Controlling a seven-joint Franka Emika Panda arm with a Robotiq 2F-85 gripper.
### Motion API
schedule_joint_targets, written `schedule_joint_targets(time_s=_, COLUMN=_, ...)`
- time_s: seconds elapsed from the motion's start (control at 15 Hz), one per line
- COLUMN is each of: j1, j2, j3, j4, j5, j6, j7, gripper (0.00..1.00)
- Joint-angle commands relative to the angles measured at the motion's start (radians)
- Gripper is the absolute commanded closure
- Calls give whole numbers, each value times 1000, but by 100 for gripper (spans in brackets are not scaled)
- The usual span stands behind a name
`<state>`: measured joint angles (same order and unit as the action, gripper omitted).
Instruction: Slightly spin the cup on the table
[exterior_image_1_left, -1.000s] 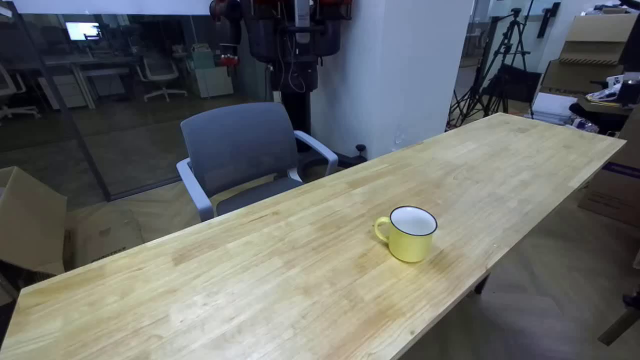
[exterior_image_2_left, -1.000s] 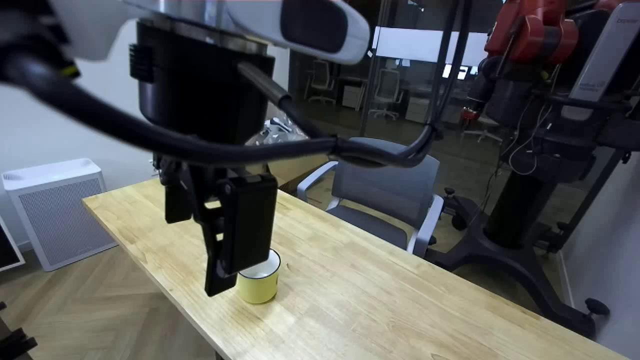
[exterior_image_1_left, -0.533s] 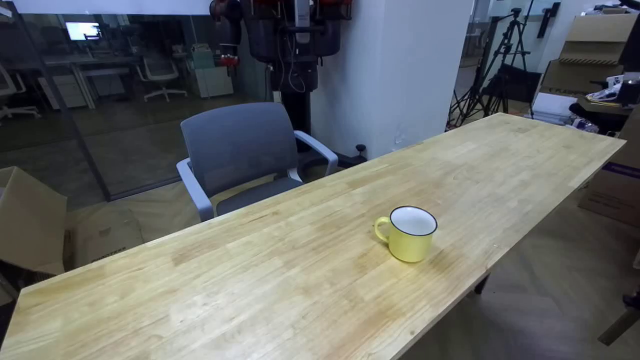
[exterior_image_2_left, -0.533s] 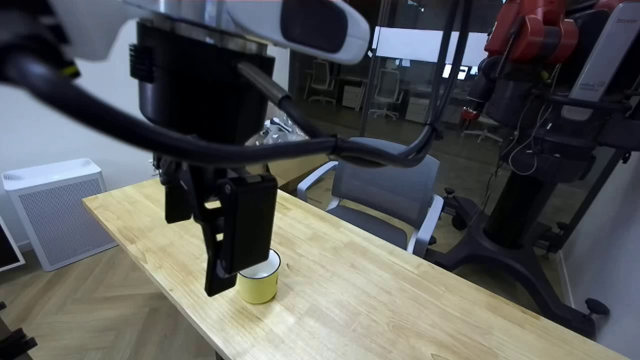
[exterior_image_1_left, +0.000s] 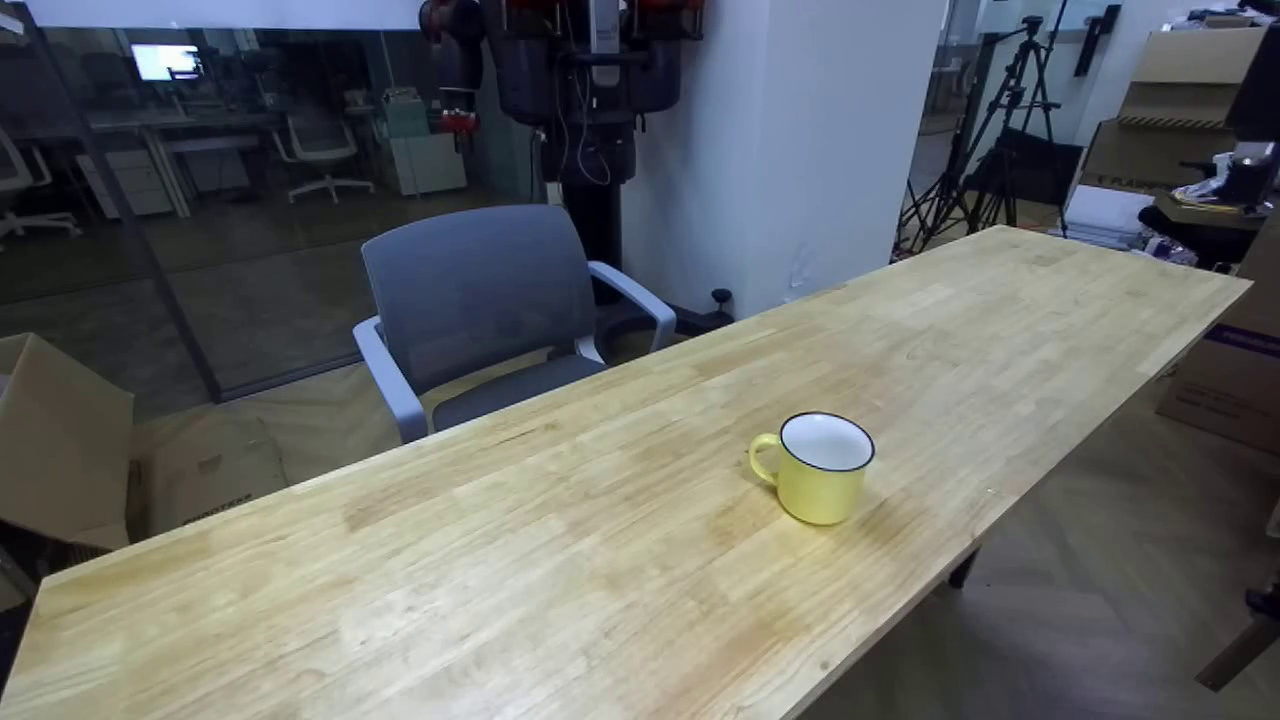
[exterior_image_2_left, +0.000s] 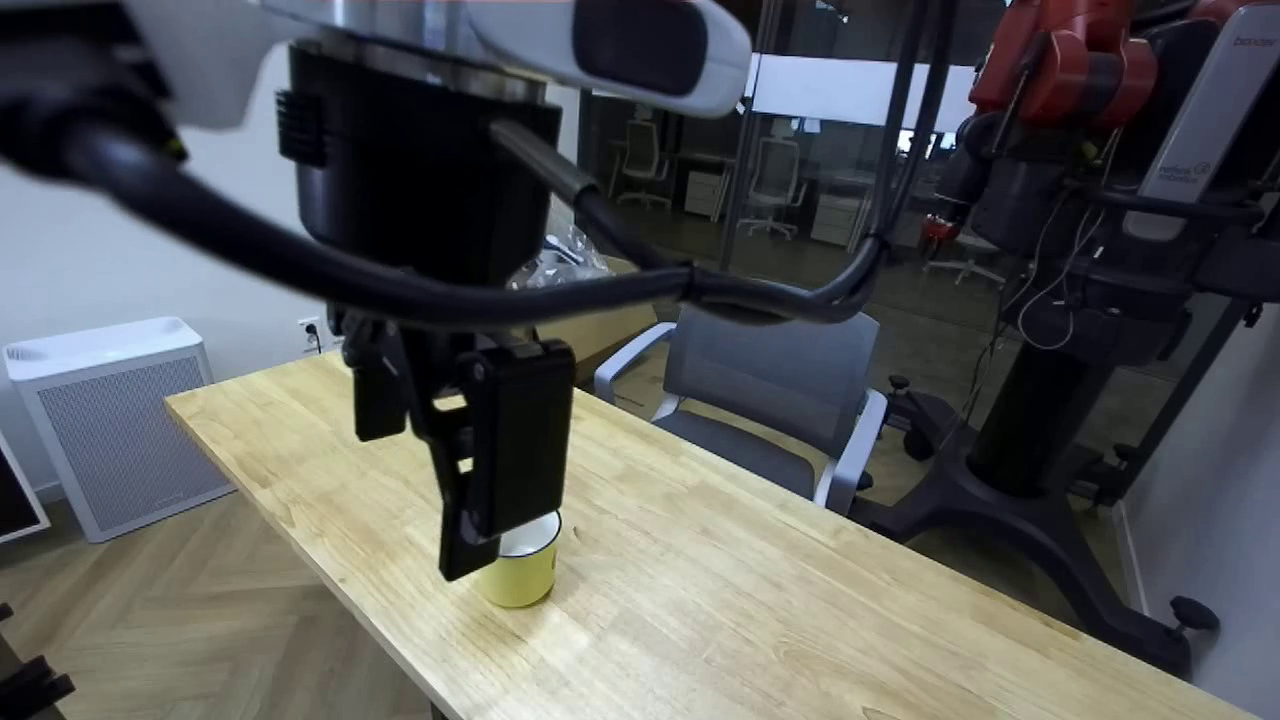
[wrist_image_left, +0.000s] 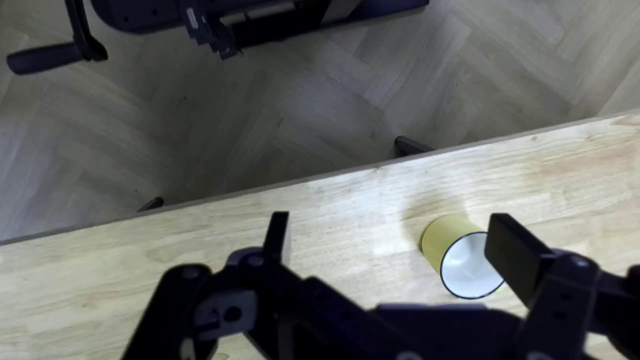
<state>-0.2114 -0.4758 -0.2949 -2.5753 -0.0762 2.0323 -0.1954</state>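
Currently, we find the gripper (wrist_image_left: 390, 225) spread wide and empty above the table (wrist_image_left: 340, 210). In the wrist view the cup (wrist_image_left: 457, 257), upright nearer the long edge opposite the chair (exterior_image_1_left: 480, 290), lies off the gap's middle, partly behind one finger (wrist_image_left: 517, 255); we'd centre first. Only an exterior view clearly shows its handle (exterior_image_1_left: 756, 456), towards the chair-side edge.

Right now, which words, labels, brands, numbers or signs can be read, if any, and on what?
"baxter": gray panel of the Baxter robot.
"rethink robotics": same panel, lower down.
Flat cardboard: lettering too blurred.
Stacked brown carton: lettering too blurred.
Purple-banded carton: lettering too blurred.
Yellow mug: dark mark, too small to tell whether it is text.
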Motion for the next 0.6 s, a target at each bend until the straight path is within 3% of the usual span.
schedule_joint_targets(time_s=0.0, j1=-13, j2=30, j3=13, j4=-12, j5=14, j6=189, j7=38, gripper=0)
schedule_joint_targets(time_s=0.27, j1=-5, j2=206, j3=30, j4=38, j5=7, j6=475, j7=82, gripper=0)
schedule_joint_targets(time_s=0.47, j1=-14, j2=349, j3=80, j4=82, j5=-32, j6=566, j7=164, gripper=0)
schedule_joint_targets(time_s=0.53, j1=-11, j2=244, j3=52, j4=13, j5=-3, j6=544, j7=85, gripper=0)
